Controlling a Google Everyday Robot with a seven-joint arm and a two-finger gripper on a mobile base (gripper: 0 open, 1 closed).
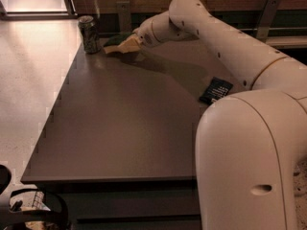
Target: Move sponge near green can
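One gripper [123, 46] sits at the far left corner of the desk [120, 128], the sponge [115, 40] just beside the can [88, 34], so the move looks nearly done; whether it grips cannot be told.

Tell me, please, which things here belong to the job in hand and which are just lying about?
Belonging to the job: the sponge; the green can just left of it; the gripper at the sponge, far left of the table.
Lying about: the dark packet, farther right on the table.
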